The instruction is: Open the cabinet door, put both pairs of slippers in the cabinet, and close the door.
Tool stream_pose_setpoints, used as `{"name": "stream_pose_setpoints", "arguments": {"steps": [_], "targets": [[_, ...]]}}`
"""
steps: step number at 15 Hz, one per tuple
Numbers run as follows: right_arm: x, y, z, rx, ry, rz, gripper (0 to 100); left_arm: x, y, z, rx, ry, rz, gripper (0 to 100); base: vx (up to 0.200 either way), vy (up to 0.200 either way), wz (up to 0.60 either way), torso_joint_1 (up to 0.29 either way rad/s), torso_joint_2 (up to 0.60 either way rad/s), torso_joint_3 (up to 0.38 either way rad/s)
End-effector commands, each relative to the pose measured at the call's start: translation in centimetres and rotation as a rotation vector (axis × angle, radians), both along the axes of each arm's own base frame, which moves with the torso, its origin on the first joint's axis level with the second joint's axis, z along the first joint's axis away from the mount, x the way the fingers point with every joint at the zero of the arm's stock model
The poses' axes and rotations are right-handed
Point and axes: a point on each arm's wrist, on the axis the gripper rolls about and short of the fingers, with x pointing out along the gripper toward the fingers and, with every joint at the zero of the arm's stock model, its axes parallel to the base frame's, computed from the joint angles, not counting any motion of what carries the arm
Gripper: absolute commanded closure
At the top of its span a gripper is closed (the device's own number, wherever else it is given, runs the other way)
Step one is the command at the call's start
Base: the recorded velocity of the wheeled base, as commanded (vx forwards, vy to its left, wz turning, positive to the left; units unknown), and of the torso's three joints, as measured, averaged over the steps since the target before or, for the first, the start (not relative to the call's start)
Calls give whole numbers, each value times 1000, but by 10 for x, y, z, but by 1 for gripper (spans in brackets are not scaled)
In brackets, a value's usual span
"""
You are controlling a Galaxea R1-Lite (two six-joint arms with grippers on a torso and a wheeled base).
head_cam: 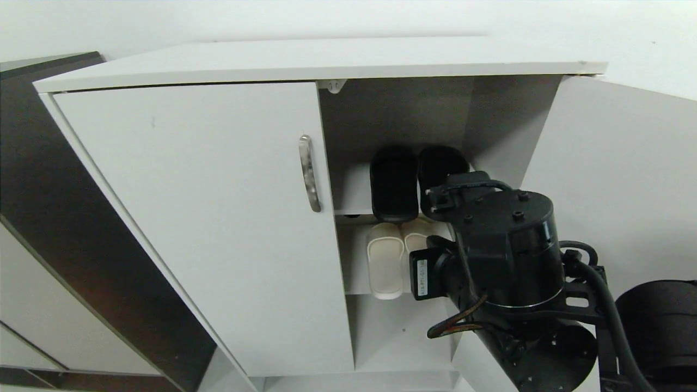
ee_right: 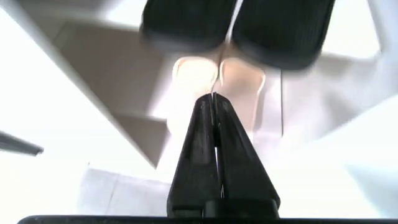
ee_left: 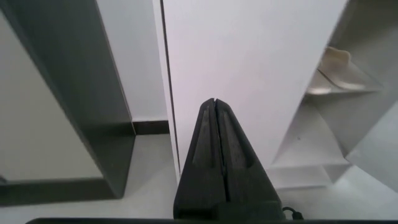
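Observation:
The white cabinet (head_cam: pixel 190 218) has its left door shut and its right door (head_cam: pixel 610 179) swung open. A black pair of slippers (head_cam: pixel 393 182) lies on the upper shelf, and a cream pair of slippers (head_cam: pixel 385 261) lies on the shelf below. My right arm hangs in front of the open compartment; my right gripper (ee_right: pixel 215 99) is shut and empty, just short of the cream slippers (ee_right: pixel 217 78), with the black slippers (ee_right: pixel 236 22) beyond. My left gripper (ee_left: pixel 214 104) is shut and empty, facing the closed left door (ee_left: pixel 249 62). The cream slippers (ee_left: pixel 339 71) show past that door's edge.
A metal handle (head_cam: pixel 309 173) sits on the closed left door. A dark panel (head_cam: pixel 54 190) stands to the cabinet's left. The bottom compartment (head_cam: pixel 397 332) under the cream slippers holds nothing. Pale floor (ee_left: pixel 149 180) lies by the cabinet's base.

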Motion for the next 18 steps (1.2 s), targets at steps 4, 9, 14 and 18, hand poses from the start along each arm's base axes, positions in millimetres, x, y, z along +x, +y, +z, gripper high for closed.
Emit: {"name": "stream_pose_setpoints", "arguments": {"steps": [4, 9, 14, 18], "targets": [[4, -7, -3, -11, 7, -20, 100, 0, 0, 0, -2, 2, 0, 100, -200, 0, 0, -1, 1, 4], [6, -11, -7, -37, -4, -27, 100, 0, 0, 0, 0, 2, 0, 100, -200, 0, 0, 3, 3, 3], [6, -11, -8, -36, -6, -27, 100, 0, 0, 0, 0, 2, 0, 100, -160, 0, 0, 1, 2, 0], [7, -12, -8, -30, -9, -27, 100, 0, 0, 0, 0, 2, 0, 100, 0, 0, 0, 0, 0, 0]]}}
